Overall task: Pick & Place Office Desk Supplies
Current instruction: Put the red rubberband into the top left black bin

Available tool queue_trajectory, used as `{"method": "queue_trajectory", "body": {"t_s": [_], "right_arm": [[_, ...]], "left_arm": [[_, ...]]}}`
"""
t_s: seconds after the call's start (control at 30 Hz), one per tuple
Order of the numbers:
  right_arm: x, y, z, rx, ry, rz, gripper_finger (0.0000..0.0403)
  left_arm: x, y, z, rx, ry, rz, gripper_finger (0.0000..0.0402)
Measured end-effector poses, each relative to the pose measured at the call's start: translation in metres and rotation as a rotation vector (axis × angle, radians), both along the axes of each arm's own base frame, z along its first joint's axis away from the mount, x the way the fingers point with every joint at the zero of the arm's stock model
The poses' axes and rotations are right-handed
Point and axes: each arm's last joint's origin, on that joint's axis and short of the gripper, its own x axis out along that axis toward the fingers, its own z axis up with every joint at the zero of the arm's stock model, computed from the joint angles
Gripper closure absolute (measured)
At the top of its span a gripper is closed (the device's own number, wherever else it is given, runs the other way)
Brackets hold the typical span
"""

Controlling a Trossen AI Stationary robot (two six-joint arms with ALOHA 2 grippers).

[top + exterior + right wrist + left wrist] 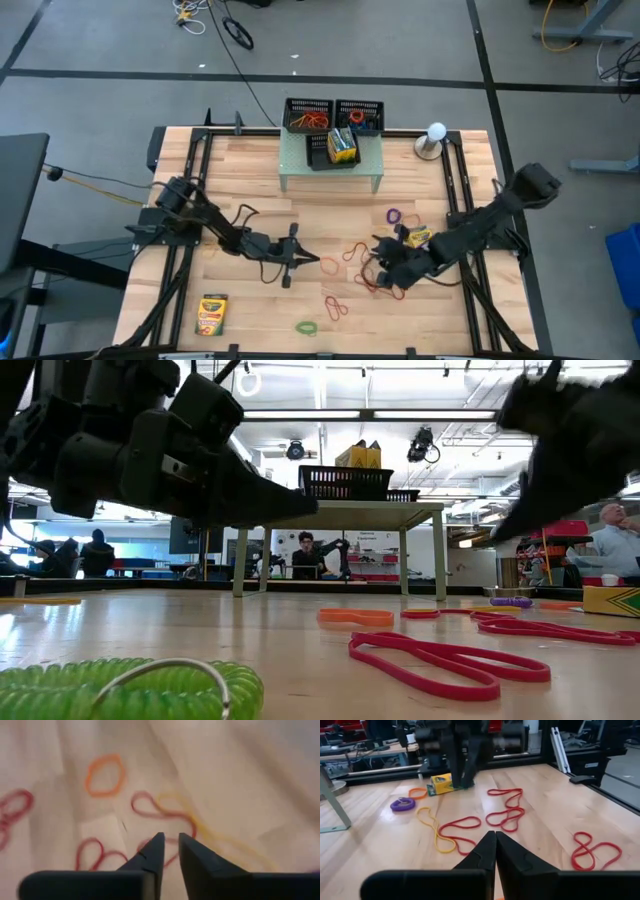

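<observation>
Rubber bands lie flat on the wooden table: an orange one (328,265), red ones (336,307) (462,827), a purple coil (395,215) and a green coil (306,327). One crayon box (212,313) lies near the near-left corner, and another (418,237) (442,783) beside my right arm. More boxes (343,147) stand in a tray on the riser. My left gripper (303,260) (495,836) is shut and empty, hovering left of the orange band. My right gripper (378,260) (170,839) hangs over the red and yellow bands (165,812), its fingers a narrow gap apart with nothing between them.
Two black mesh trays (308,113) sit at the far edge of the pale green riser (330,165), and a third in front of them. A white round object (436,133) stands at the far right. Black frame rails (190,190) run along both table sides. People show in the room beyond.
</observation>
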Motion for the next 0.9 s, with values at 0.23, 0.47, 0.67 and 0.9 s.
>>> {"method": "queue_trajectory", "body": {"t_s": [0.23,0.47,0.67,0.9], "right_arm": [[0.013,-0.008,-0.029,0.16,0.131,-0.071,0.0273],[0.017,-0.01,-0.043,0.133,0.153,-0.12,0.0271],[0.02,-0.009,-0.044,0.087,0.152,-0.095,0.0327],[0.034,-0.002,-0.029,0.024,0.156,-0.011,0.0396]], "left_arm": [[0.002,-0.001,-0.002,0.003,0.006,0.004,0.0384],[0.002,0.0,-0.003,0.003,0.011,0.009,0.0385],[0.002,0.0,-0.003,-0.009,0.012,0.011,0.0385],[0.002,0.002,-0.006,-0.04,0.049,0.023,0.0385]]}}
